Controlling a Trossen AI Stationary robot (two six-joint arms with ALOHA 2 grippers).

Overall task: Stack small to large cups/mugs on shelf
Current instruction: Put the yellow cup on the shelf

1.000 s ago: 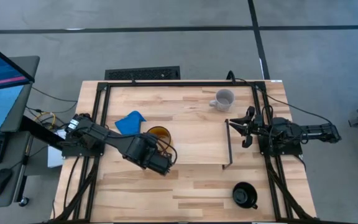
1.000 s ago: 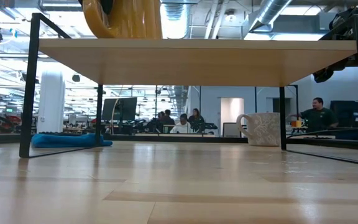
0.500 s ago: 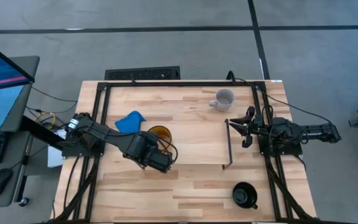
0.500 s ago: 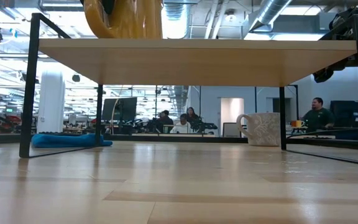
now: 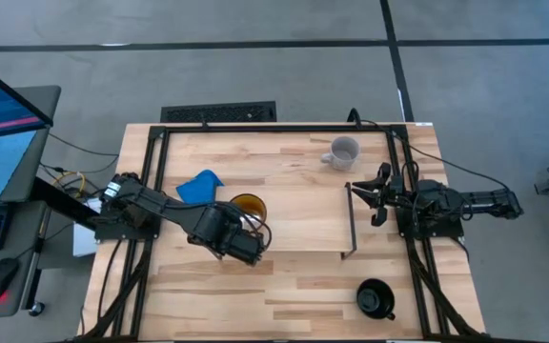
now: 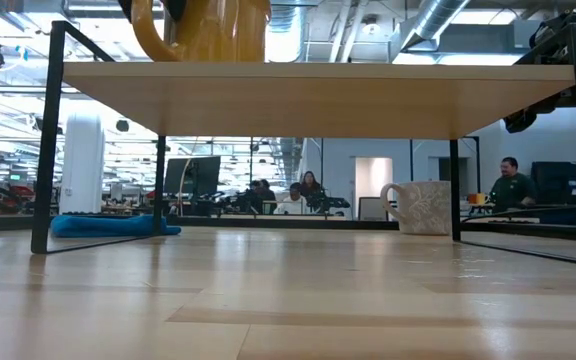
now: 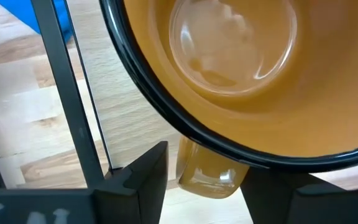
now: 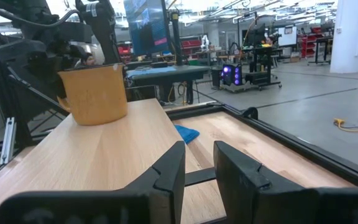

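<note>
The yellow-orange mug [image 5: 246, 204] stands upright on its base on the left end of the shelf [image 5: 303, 224], a light-wood board on black wire legs. My left gripper [image 7: 204, 162] is over it, open, with a finger on each side of the mug's handle. The pale grey-white mug [image 5: 343, 152] stands on the tabletop beyond the shelf's far right corner. The glossy black mug [image 5: 374, 297] stands near the table's near right corner. My right gripper [image 5: 375, 197] waits off the shelf's right end, its fingers a narrow gap apart. My left gripper comes from above, slanting down, with its fingers across the yellow mug's handle [image 7: 207, 174]. A thin strip of wood shows between one finger [image 7: 145, 177] and the handle. Whether the other finger [image 7: 272, 193] touches it, I cannot tell. The mug rests on the shelf.
A blue cloth [image 5: 201, 187] lies on the tabletop just left of the shelf. The shelf's middle and right part are bare wood. Black frame rails run along the table's left, right and far edges. People sit in the room beyond the table.
In the low view the yellow mug has gone from slightly tilted to upright on the shelf top and shifted a little toward the table's right. The left gripper has barely moved.
</note>
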